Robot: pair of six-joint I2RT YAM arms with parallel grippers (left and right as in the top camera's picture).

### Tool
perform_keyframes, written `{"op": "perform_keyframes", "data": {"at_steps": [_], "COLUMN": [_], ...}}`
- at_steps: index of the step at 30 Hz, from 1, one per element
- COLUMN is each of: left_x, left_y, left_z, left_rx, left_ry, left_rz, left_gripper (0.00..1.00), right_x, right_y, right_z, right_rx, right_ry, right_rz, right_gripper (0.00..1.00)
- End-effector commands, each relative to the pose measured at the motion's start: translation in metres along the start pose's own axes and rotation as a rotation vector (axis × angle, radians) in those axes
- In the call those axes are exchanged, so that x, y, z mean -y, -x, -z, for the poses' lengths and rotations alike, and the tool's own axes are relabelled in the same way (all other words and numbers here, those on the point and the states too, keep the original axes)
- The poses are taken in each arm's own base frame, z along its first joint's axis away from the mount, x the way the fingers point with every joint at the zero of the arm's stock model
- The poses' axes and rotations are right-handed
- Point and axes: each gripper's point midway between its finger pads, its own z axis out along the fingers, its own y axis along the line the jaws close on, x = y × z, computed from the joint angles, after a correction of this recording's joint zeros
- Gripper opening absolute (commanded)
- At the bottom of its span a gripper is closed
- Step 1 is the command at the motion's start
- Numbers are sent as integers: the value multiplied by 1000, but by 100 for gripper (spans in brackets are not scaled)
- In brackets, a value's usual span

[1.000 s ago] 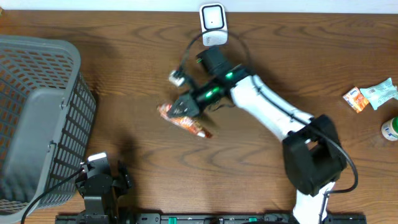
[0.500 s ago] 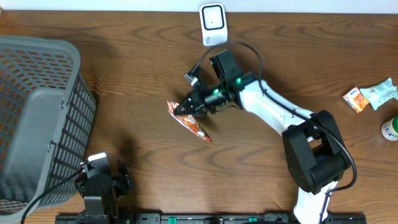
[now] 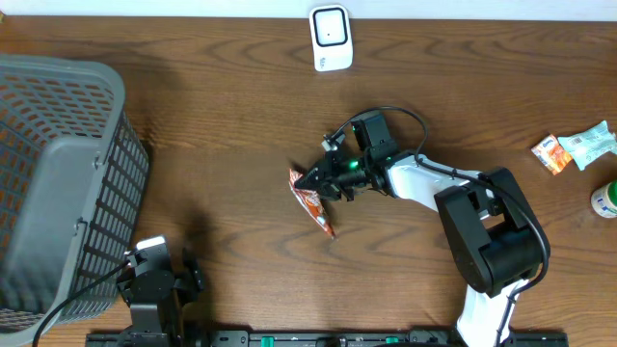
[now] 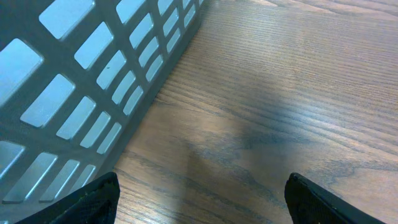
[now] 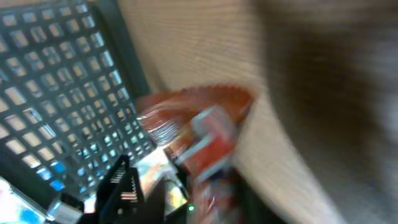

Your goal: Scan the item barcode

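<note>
Right hand (image 3: 308, 179), packet (image 3: 313, 205) moved back from scanner (image 3: 330, 37).

The brown wooden table (image 3: 222, 106) bears a grey mesh basket (image 3: 58, 183) at its left edge, a white scanner (image 3: 330, 37) at the far side, a red-orange packet (image 3: 313, 204) near the centre and, at right, 3 small things: orange pack (image 3: 550, 154), pale wrapper (image 3: 590, 143), white-green container (image 3: 606, 200).

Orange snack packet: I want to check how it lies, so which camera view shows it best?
Overhead. The orange snack packet shows whole and sharp on the table, at the tip of the right end effector. The right wrist view has it close but blurred; the left wrist view shows only basket and table.
</note>
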Motion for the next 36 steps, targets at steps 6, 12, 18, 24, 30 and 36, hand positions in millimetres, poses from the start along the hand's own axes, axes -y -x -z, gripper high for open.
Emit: {"op": "perform_keyframes", "data": {"at_steps": [6, 12, 18, 24, 30, 36], "left_x": [-2, -2, -2, -2, -2, -2], "left_y": [-10, -10, -10, -10, -10, -10], "left_z": [-2, -2, -2, -2, -2, -2], "left_rx": [-34, -34, -34, -34, -34, -34], "left_ry": [12, 12, 12, 12, 12, 12], "left_rz": [-6, -6, -6, -6, -6, -6], "left_gripper": [85, 85, 85, 85, 85, 85], "right_x": [2, -40, -17, 37, 33, 22], "right_y": [42, 41, -15, -60, -78, -103], "right_z": [13, 42, 55, 50, 35, -10], "right_rx": [229, 348, 286, 249, 312, 115], "right_ry": [-109, -148, -433, -890, -1060, -803], "right_rz": [200, 418, 444, 540, 748, 747], "right_gripper": [99, 99, 99, 99, 99, 99]}}
